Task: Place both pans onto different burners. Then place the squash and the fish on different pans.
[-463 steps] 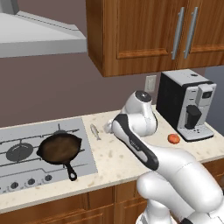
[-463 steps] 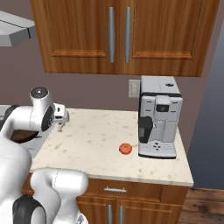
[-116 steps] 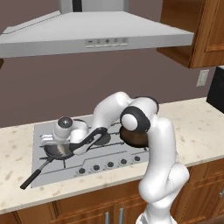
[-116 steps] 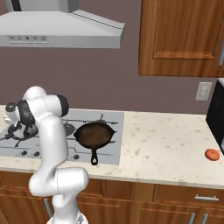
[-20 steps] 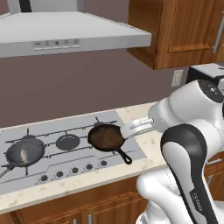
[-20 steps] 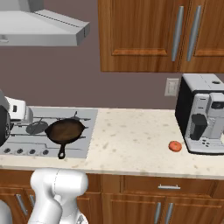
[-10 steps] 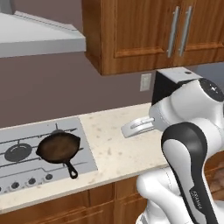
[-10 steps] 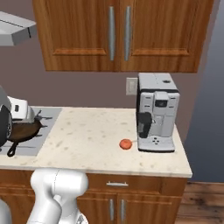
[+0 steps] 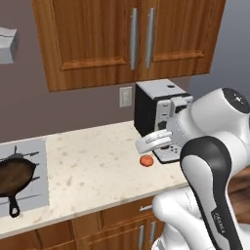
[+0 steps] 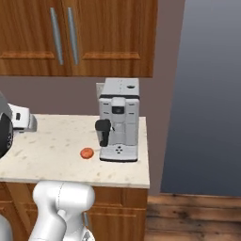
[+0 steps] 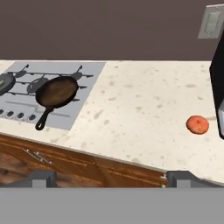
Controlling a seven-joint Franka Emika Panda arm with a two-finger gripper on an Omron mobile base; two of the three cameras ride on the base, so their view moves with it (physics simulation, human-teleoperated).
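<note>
The small orange-red squash [image 9: 146, 160] lies on the speckled counter just in front of the coffee machine, and also appears as the squash [image 10: 86, 153] and the squash [image 11: 197, 124]. My gripper [image 11: 110, 178] is open, fingertips [image 11: 43, 178] wide apart with nothing between them, hovering above the counter's front edge. The rusty brown skillet [image 11: 57, 91] rests on a right-hand burner of the cooktop [image 11: 90, 70]; the same skillet [image 9: 11, 176] sits at the far left. A sliver of the dark grey pan [image 11: 4, 82] shows on a left burner. The fish is mostly out of view.
A white and black coffee machine [image 9: 155, 113] stands at the counter's right end, next to the squash. A wall outlet [image 9: 126, 96] is behind it. Wooden cabinets [image 9: 132, 39] hang overhead. The counter ends at its right edge [image 10: 143, 155], with floor beyond.
The whole picture has shifted: the base has driven right, so the cooktop slid to the far left and the coffee machine and squash came near. The gripper stayed open.
</note>
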